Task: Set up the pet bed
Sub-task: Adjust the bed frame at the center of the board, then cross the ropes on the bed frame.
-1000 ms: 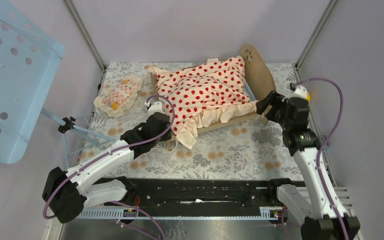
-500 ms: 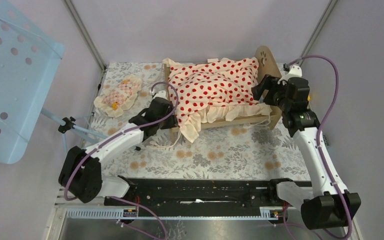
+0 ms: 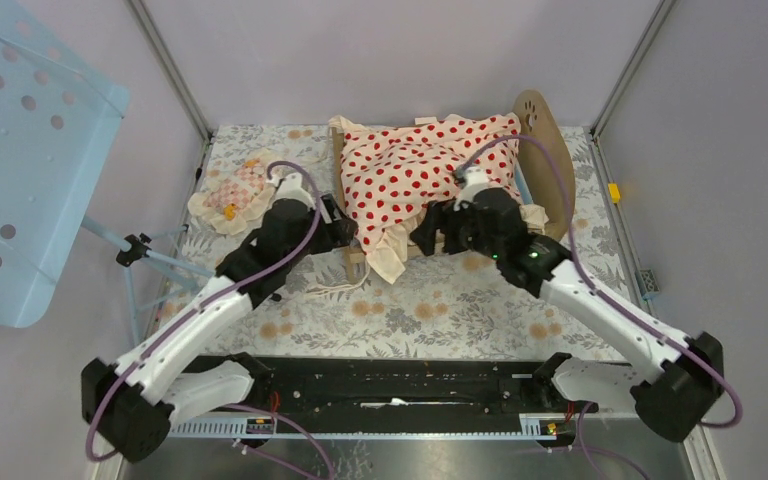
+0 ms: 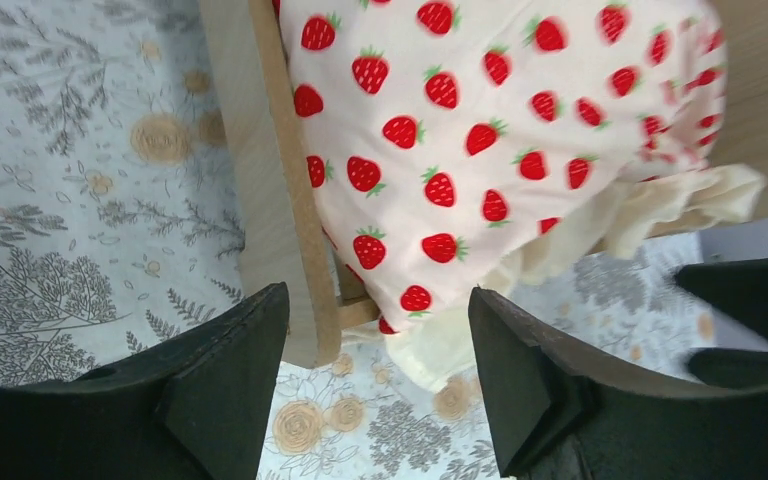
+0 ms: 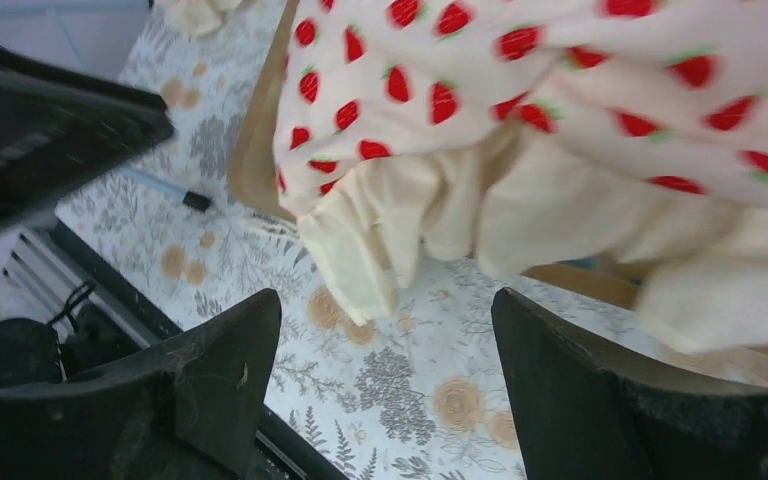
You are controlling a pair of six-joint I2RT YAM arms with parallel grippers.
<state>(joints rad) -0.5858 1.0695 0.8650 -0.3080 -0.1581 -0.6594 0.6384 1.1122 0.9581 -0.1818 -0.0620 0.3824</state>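
Note:
The pet bed (image 3: 538, 130) stands at the back middle, its rounded paw-print headboard on the right. A red-dotted cream blanket (image 3: 410, 165) lies crumpled over it and hides the mattress. One ruffled corner (image 5: 360, 260) hangs over the front rail. My left gripper (image 3: 343, 228) is open at the footboard (image 4: 280, 200), whose lower corner sits between the jaws untouched (image 4: 378, 298). My right gripper (image 3: 428, 232) is open in front of the bed, reaching for the hanging ruffle. The pink checked pillow (image 3: 235, 195) lies on the cloth to the left.
A blue perforated stand (image 3: 30, 150) leans in from the left, its tripod legs (image 3: 150, 255) on the floral cloth. A thin cream cord (image 3: 335, 288) lies before the footboard. The black rail (image 3: 390, 380) runs along the near edge. Grey walls close in the sides and back.
The bed has shifted right and back. My right arm swung from the headboard end to the bed's front. My left gripper opened wider at the footboard.

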